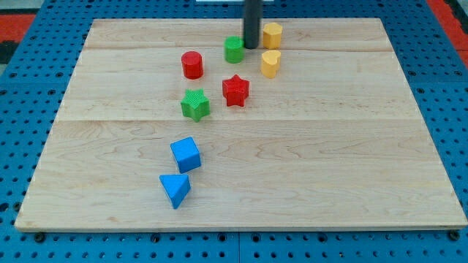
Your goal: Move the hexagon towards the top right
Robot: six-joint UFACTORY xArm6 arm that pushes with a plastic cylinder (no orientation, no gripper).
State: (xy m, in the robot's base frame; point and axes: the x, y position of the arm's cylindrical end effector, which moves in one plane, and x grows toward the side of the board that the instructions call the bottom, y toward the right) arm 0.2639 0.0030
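Observation:
The yellow hexagon block (pixel 273 34) sits near the view's top, right of centre. My tip (pixel 251 47) is at the lower end of the dark rod, just left of the hexagon and right next to the green cylinder-like block (pixel 234 50). I cannot tell whether the tip touches either block. A second yellow block (pixel 270 63), rounded with a notch, lies just below the hexagon.
A red cylinder (pixel 192 65), a red star (pixel 235 90) and a green star (pixel 195 104) lie around the board's upper middle. A blue cube (pixel 186 155) and a blue triangle (pixel 175 189) lie lower left. The wooden board (pixel 329 161) sits on a blue pegboard.

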